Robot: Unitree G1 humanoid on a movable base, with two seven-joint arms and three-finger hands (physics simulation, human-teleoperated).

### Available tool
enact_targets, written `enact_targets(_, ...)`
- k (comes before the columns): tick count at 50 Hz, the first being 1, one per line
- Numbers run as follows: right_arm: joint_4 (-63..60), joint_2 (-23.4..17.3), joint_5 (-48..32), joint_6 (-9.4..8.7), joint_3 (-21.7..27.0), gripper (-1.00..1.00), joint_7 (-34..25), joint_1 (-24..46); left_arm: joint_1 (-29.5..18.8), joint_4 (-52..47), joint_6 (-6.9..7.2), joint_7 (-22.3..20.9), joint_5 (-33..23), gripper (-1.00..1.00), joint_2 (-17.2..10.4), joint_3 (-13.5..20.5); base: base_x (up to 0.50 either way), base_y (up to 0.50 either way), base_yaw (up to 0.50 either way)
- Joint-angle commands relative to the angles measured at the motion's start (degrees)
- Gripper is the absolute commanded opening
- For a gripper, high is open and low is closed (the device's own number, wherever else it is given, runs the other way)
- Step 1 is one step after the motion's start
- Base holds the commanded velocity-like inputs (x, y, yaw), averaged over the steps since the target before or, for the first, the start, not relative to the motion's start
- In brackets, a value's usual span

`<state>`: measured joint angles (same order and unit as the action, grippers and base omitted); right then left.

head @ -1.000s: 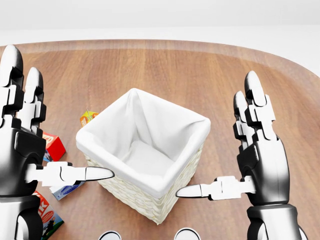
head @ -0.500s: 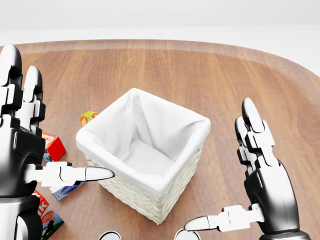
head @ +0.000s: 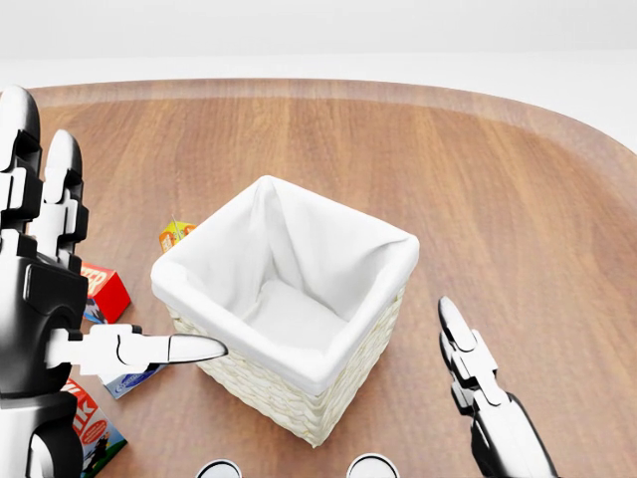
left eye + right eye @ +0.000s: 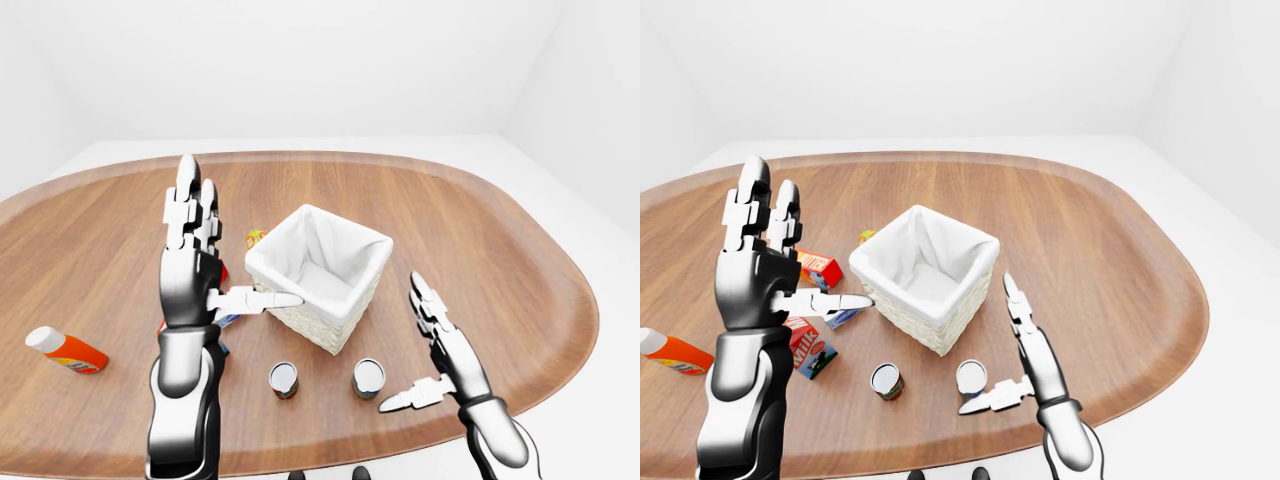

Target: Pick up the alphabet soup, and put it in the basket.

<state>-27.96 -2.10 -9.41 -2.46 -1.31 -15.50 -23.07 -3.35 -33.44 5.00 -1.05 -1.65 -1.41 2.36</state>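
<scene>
Two small cans stand upright on the wooden table below the basket in the left-eye view, the left can (image 4: 284,380) with a dark label and the right can (image 4: 368,377) with a paler label. I cannot tell which is the alphabet soup. The white-lined wicker basket (image 4: 310,325) stands in the middle, and nothing shows inside it. My left hand (image 4: 235,250) is open and raised beside the basket's left side, thumb pointing at its rim. My right hand (image 4: 405,345) is open and low, to the right of the right can, thumb tip near it without touching.
An orange bottle (image 4: 65,350) lies at the far left. A red carton (image 4: 818,268), a milk carton (image 4: 810,355) and a small blue box (image 4: 840,317) sit left of the basket behind my left arm. A small orange packet (image 4: 255,238) lies by the basket's upper left.
My right hand has dropped from beside the basket to the bottom edge of the head view, still open. The left hand and the basket have not moved.
</scene>
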Motion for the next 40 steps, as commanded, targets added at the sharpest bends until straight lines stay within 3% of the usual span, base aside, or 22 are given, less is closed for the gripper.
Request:
enact_targets(1,2.4,-0.3,-1.6,1.64,-0.4,1.00,-1.6,-2.3,0.1,-0.1,0.00,-0.1,0.0,1.00,0.0,0.1,0.00,0.00,0.00)
enact_targets(9,3.8,-0.4,-2.0,2.75,-0.5,1.00,-1.8,-3.3,-0.2,0.5,0.00,-0.1,-0.1,1.00,0.0,0.0,0.00,0.00,0.00)
enact_targets(22,11.3,-0.7,-2.6,7.36,-1.4,1.00,-0.6,-3.2,-0.1,0.0,0.00,-0.3,-0.1,1.00,-0.1,0.0,0.00,0.00,0.00)
enact_targets(40,23.9,-0.9,-5.1,7.46,-2.7,1.00,3.3,0.3,0.7,0.3,0.00,-0.3,-0.3,1.00,0.3,-0.5,0.00,0.00,0.00)
